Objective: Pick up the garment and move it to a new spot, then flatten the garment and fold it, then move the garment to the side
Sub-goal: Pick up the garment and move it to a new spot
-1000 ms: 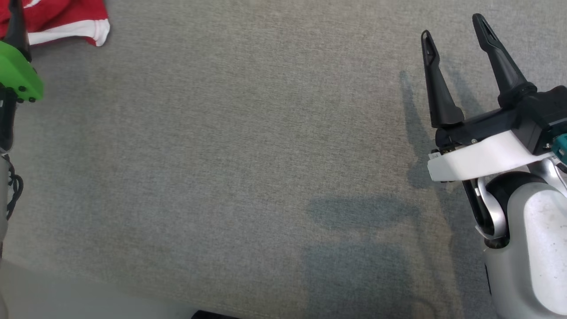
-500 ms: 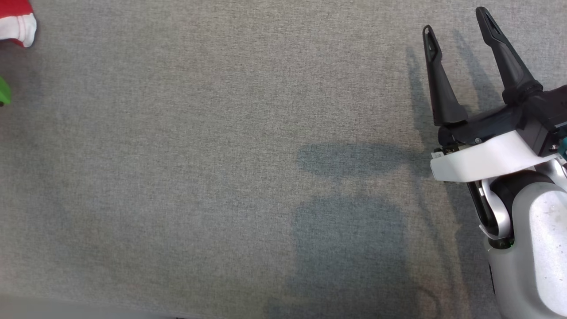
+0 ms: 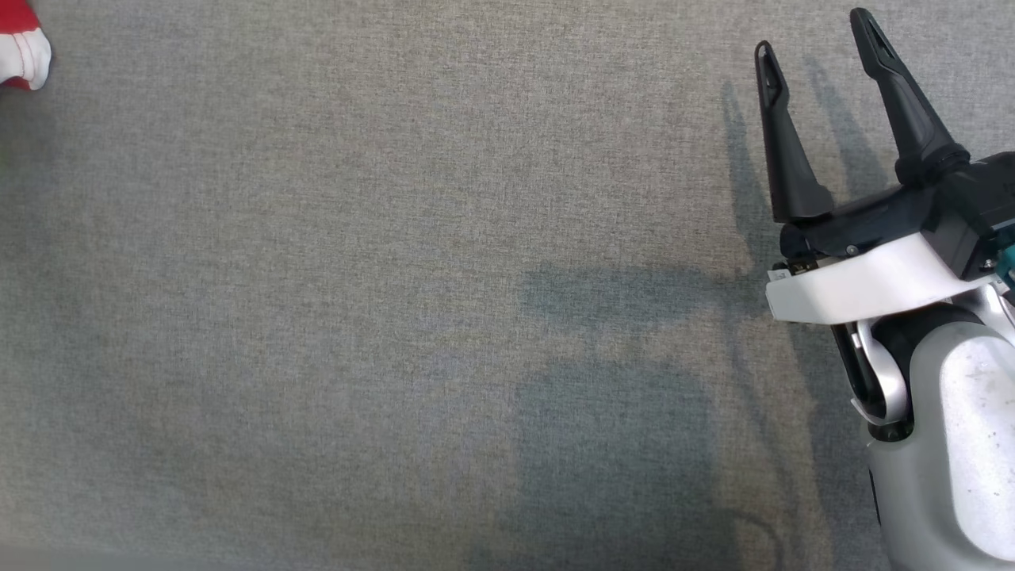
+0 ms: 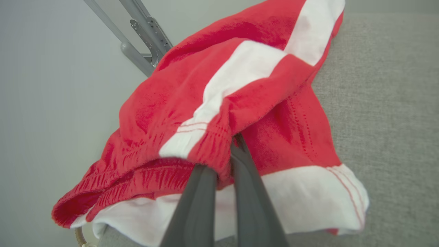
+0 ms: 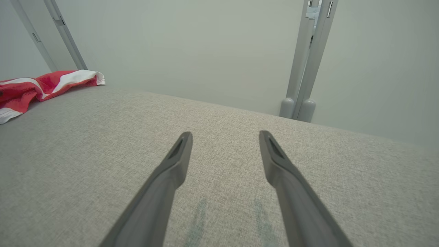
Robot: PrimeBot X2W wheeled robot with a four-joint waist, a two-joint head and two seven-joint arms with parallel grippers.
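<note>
At the far left of the head view, out at 10 o'clock, a white-hemmed corner of the red-and-white shorts [image 3: 22, 47] pokes in over the edge of the grey fabric-covered table [image 3: 357, 277]. The left wrist view shows them close up: the shorts [image 4: 219, 85] lie bunched at the table's edge, partly overhanging it, with a broad white stripe running up toward 1 o'clock and a white hem at 5 o'clock. The left gripper [image 4: 223, 164] is clenched on a gathered fold of the elastic waistband, its two dark fingers [image 4: 199, 206] pressed close together with the tips buried in the red cloth. A grey metal frame strut [image 4: 137, 41] slants behind the shorts at 11 o'clock.

The middle of the table carries only a soft shadow [image 3: 618, 396] at 5 o'clock.

At 3 o'clock in the head view, the right gripper [image 3: 813, 36] hangs above the table with its jaws spread wide and nothing between them, fingers pointing toward 12 o'clock. In the right wrist view, the same gripper [image 5: 225, 135] is released over bare fabric, with the shorts [image 5: 34, 87] well apart at 9 o'clock.
</note>
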